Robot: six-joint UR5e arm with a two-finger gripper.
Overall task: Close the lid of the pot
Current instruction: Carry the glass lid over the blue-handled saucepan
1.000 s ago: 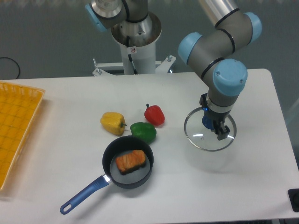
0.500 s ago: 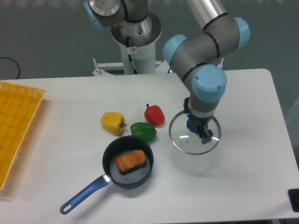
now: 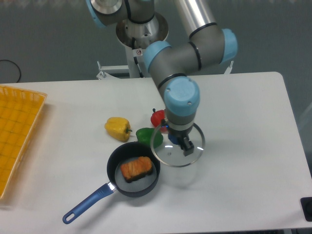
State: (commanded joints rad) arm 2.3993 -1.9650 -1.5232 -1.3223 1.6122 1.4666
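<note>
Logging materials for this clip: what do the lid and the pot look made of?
The lid looks like clear glass with a thin metal rim: the table shows through it. The pot seems dark coated metal, matte inside, with a blue, probably plastic, handle. The gripper holds the lid by its knob.

Dark pot (image 3: 117, 183) w/ blue handle, clear lid (image 3: 165, 155), yellow (image 3: 118, 128)/green (image 3: 145, 136)/red (image 3: 157, 118) peppers, yellow grid basket (image 3: 17, 136).

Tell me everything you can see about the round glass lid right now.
The round transparent glass lid has a thin metal rim and a blue centre knob, mostly hidden by the gripper, which holds it there. It hangs roughly level above the white table, its left edge overlapping the rim of the dark saucepan from this view.
</note>
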